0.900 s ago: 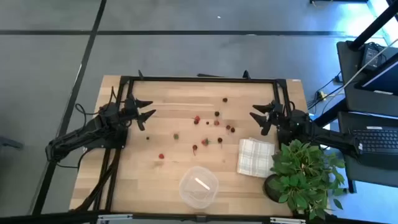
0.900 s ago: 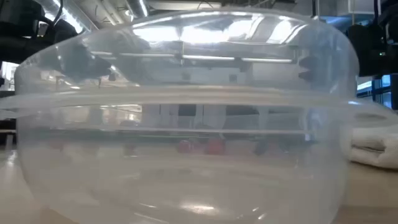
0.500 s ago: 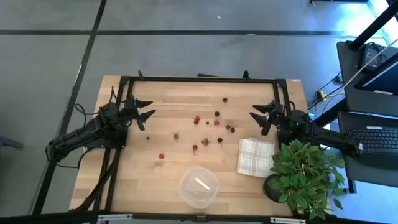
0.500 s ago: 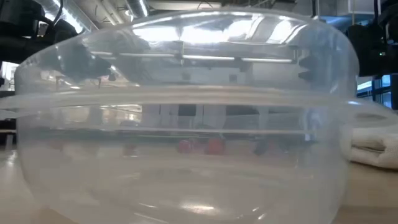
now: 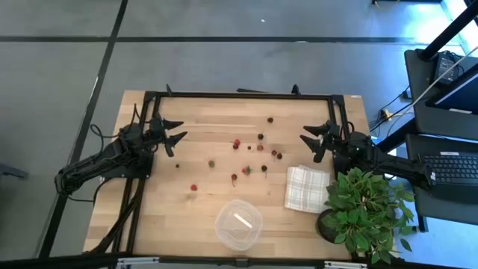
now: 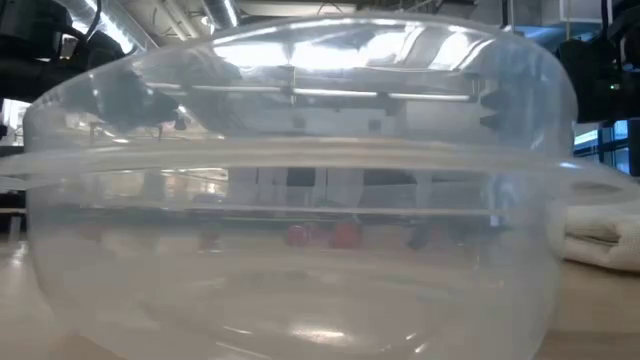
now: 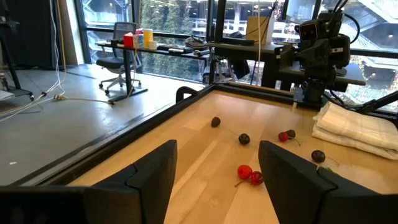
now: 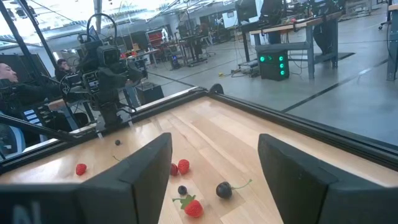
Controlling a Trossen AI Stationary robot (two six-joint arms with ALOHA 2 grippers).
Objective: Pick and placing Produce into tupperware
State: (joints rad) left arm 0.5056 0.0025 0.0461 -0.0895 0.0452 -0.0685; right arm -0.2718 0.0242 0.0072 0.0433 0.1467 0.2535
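Lying scattered: tiny red, dark produce (image 5: 249, 155) (tupperware (image 5: 239, 224) clear).

Berries (image 5: 249, 153) scattered mid-table, seemingly empty tupperware (image 5: 239, 223) at near edge, checked cloth (image 5: 307, 188) beside plant (image 5: 366, 208)

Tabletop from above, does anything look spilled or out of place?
Yes. The berries lie scattered loose across the middle of the table, none in the clear container near the front edge. The checked cloth lies slightly askew beside the potted plant.
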